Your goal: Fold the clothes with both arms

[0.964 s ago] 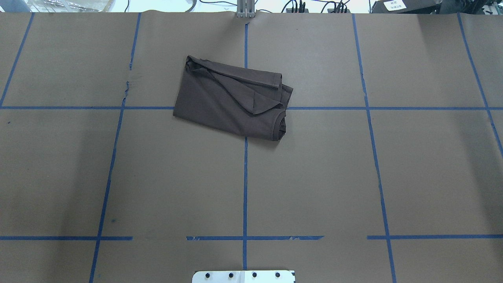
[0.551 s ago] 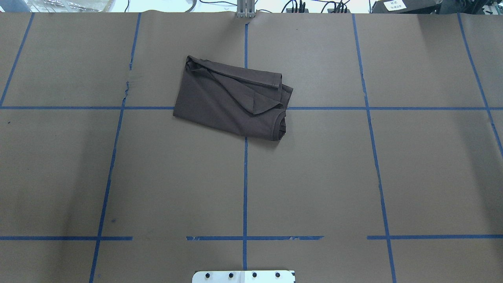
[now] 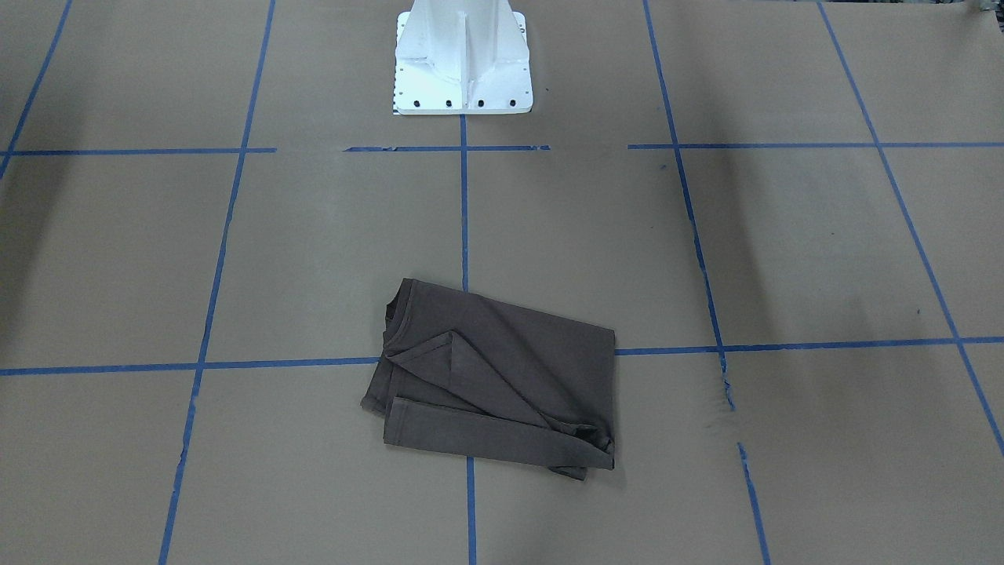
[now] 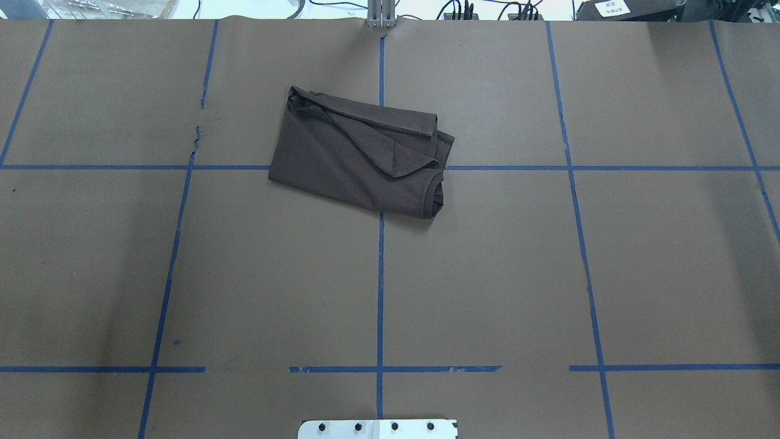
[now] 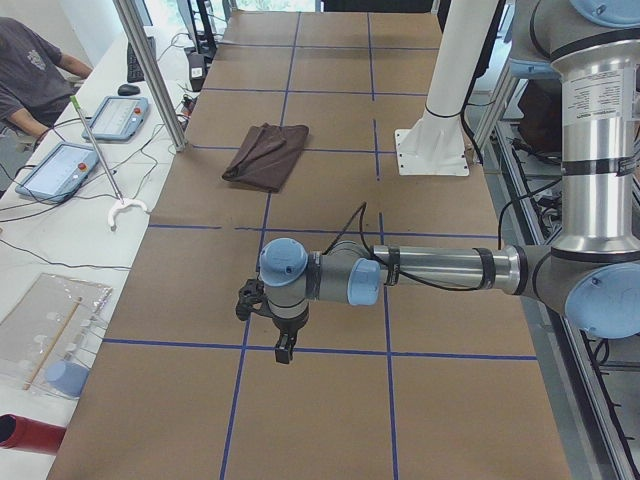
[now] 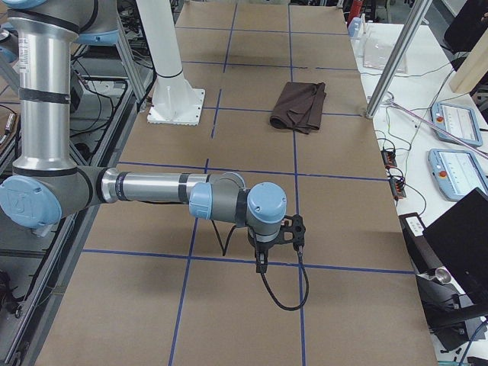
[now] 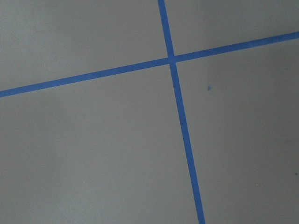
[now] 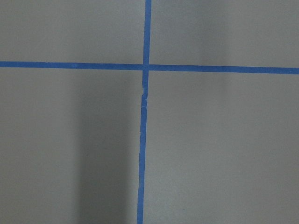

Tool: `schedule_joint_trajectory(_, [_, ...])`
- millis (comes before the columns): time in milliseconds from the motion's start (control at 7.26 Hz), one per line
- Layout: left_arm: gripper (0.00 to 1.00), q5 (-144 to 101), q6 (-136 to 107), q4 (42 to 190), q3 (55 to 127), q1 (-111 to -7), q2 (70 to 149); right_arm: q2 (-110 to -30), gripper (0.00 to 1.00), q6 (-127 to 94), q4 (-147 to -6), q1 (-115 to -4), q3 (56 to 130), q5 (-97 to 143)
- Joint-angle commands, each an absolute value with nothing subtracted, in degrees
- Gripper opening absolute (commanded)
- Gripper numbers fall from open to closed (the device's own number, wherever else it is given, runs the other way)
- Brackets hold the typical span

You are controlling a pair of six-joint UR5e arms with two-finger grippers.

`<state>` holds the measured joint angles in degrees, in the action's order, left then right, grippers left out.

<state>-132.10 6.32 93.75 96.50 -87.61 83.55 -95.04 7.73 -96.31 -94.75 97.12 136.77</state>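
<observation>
T-shirt (image 4: 359,155) lies folded; only side views show left arm (image 5: 440,270), right arm (image 6: 152,187)

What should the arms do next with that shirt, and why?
Probably swing the right arm in toward the shirt. It lies folded in a rough rectangle, but a loose flap sits turned over at the end on that arm's side. Both that arm and the left arm hang far from it.
</observation>
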Motion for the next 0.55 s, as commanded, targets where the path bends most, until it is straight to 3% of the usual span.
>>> schedule_joint_trajectory(0, [1.0,-132.1,5.63,93.78,96.42,-87.63,83.41,-95.01,1.0,7.73,-96.24,-94.75,97.21,136.67])
schedule_joint_trajectory(413, [1.0,-132.28,-3.34,93.95,96.5,-87.63,83.58,-94.92,1.0,7.56,-96.33,-94.75,97.29,136.76])
